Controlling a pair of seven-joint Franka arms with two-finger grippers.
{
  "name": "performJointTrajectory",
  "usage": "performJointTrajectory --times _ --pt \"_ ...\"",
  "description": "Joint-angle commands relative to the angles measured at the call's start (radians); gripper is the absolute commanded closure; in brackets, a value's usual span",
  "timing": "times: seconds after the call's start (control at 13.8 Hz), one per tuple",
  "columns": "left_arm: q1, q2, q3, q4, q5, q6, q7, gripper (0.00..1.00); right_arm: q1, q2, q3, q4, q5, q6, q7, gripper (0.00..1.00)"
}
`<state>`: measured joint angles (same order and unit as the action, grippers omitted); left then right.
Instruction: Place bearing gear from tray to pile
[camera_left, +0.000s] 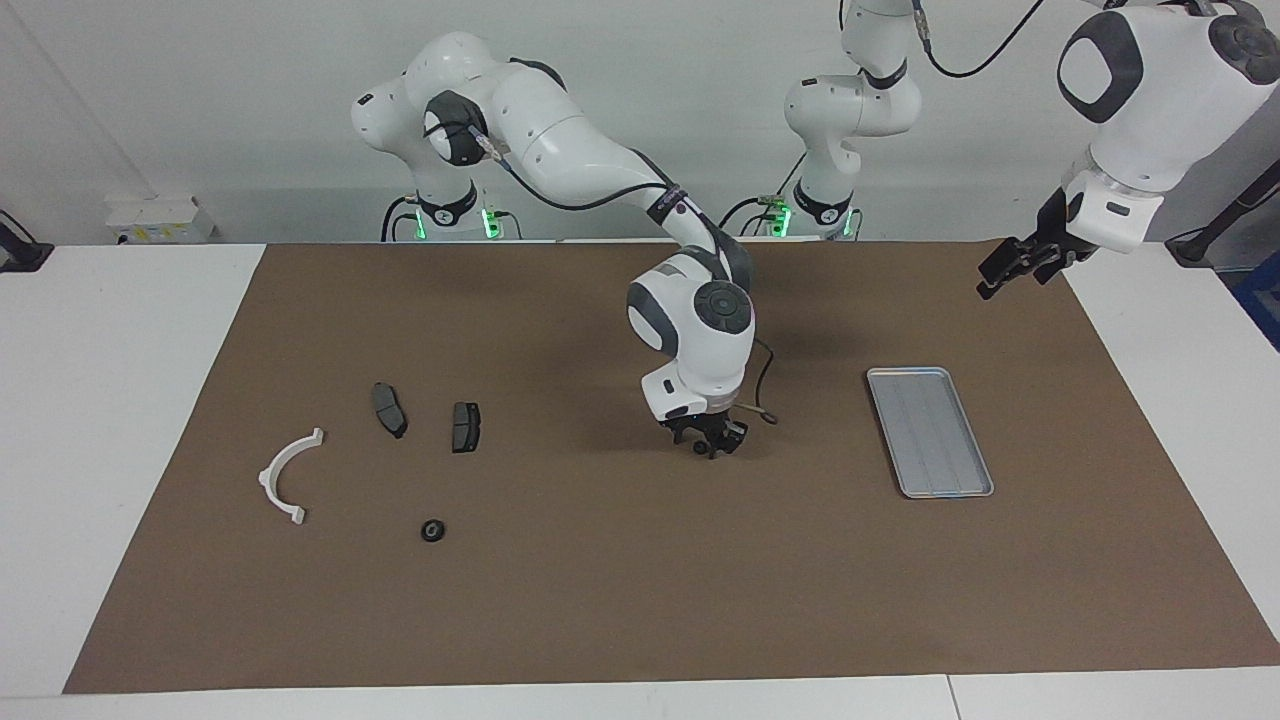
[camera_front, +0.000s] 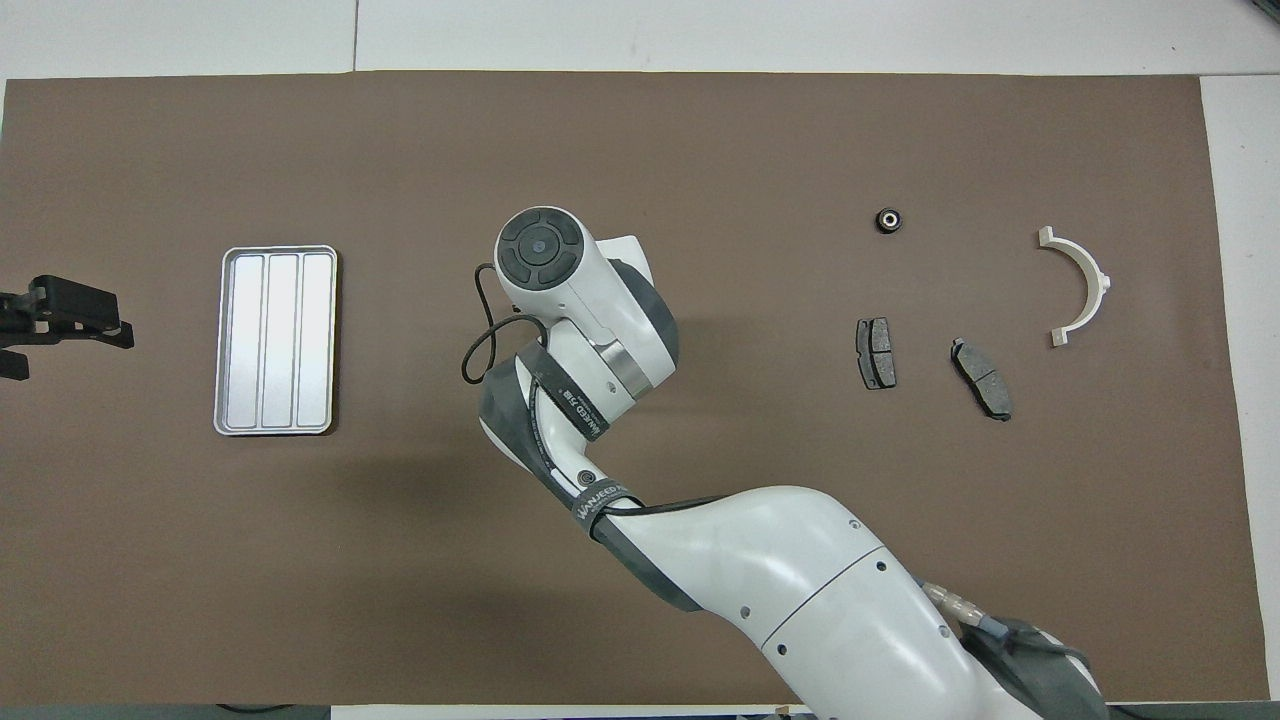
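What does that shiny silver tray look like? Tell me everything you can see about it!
The flat rectangular silver metal tray has rounded corners, a low raised rim and two lengthwise ridges that split its floor into three strips. It looks like smooth, shiny metal. It lies flat on the brown mat, toward the left arm's end of the table. Nothing is in it, and nothing touches it except the mat beneath.
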<state>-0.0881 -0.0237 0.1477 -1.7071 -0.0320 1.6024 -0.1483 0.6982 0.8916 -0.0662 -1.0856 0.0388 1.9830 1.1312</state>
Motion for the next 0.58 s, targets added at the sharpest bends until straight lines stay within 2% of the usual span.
performJointTrajectory --times 0.0,0.22,0.51 --pt "0.011 -0.016 -0.011 -0.020 0.009 0.021 0.010 0.00 0.001 0.010 0.002 0.001 -0.020 0.007 0.027 0.46" --pt "0.011 -0.006 -0.011 0.035 0.011 0.007 0.016 0.00 0.001 0.009 0.000 0.001 -0.020 0.002 0.025 0.46" --pt "0.007 -0.009 -0.025 0.046 0.014 -0.018 0.018 0.00 0.001 0.009 0.002 0.001 -0.019 -0.013 0.025 0.46"
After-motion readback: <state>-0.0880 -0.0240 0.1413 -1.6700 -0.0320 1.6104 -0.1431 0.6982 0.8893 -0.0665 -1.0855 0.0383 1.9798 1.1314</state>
